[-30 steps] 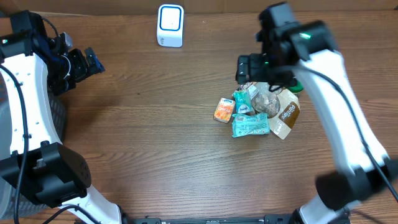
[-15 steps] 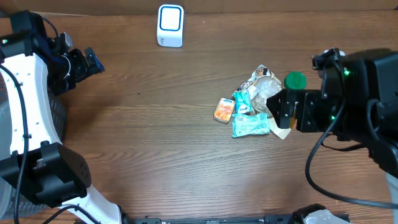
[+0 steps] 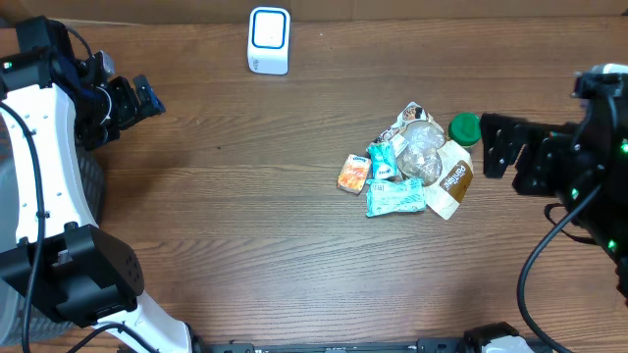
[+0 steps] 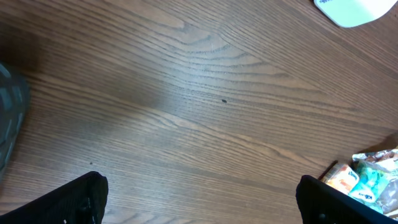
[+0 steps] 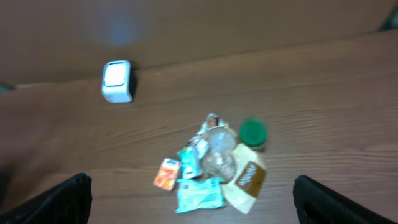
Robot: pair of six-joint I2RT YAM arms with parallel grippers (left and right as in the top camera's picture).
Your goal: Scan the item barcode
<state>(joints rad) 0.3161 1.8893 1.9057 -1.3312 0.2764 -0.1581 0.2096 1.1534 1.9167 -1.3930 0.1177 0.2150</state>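
The wooden table carries one scanner, a white upright unit with a blue-rimmed face, standing near the far edge, left of centre. One cluster of seven items lies right of centre, well apart from the scanner. The cluster comprises one orange packet at its left end, one small teal packet just beside it, one larger teal packet lying flat at the near side, one crumpled clear bag in the middle, one white-and-brown wrapper at the far side, one brown pouch at the right, and one round green lid touching the bag's far right corner. What the lid belongs to cannot be told, and no barcode is legible in any view. The items touch or overlap one another. Two grippers are in view. The left gripper hangs over the table's far left area, well apart from the cluster, jaws spread wide and holding nothing. The right gripper is just right of the cluster, near the green lid and brown pouch, jaws likewise spread wide and empty. One dark grey mesh object sits at the table's left edge, largely hidden.
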